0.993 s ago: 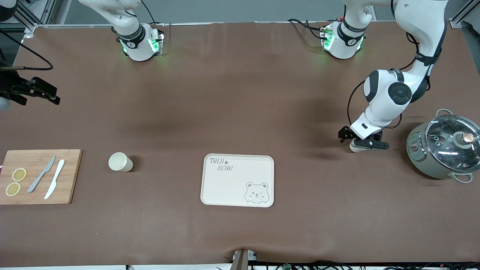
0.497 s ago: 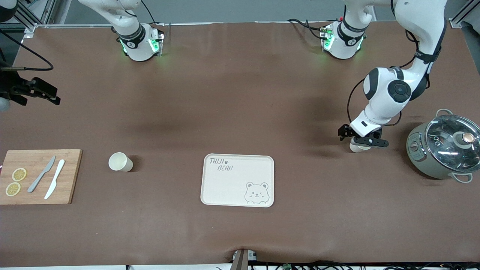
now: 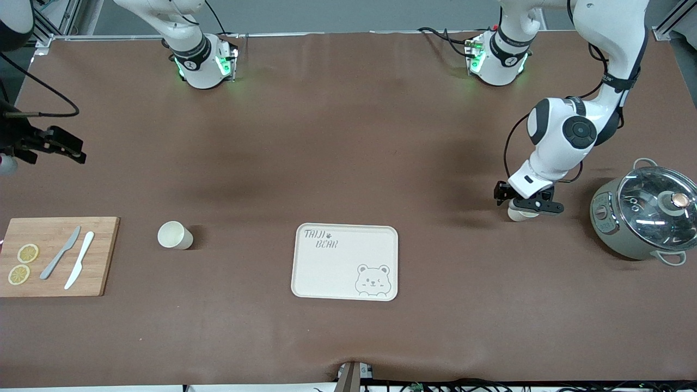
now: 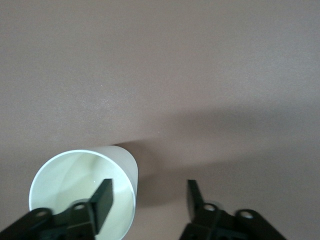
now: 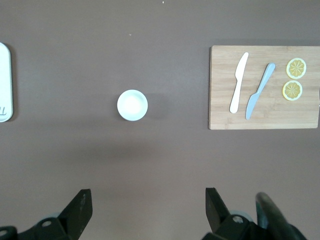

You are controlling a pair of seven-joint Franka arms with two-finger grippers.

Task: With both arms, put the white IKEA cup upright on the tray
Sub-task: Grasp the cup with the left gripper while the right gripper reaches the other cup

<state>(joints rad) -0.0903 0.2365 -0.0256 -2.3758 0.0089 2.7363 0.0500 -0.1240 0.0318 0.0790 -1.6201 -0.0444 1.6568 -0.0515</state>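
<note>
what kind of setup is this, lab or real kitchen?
Most likely a lab bench staged as a kitchen: a brown mat-covered table with arm bases bolted on, loose cables along its edge, and props laid out apart: a tray, a cutting board and a lidded pot.

We see words in grey hand-drawn capitals on the cream tray [image 3: 326,261], set in two lines at the corner farthest from the front camera, toward the right arm's end of the table. A small paw mark follows the first word. In the right wrist view only a sliver of that lettering shows, too little to read.
</note>
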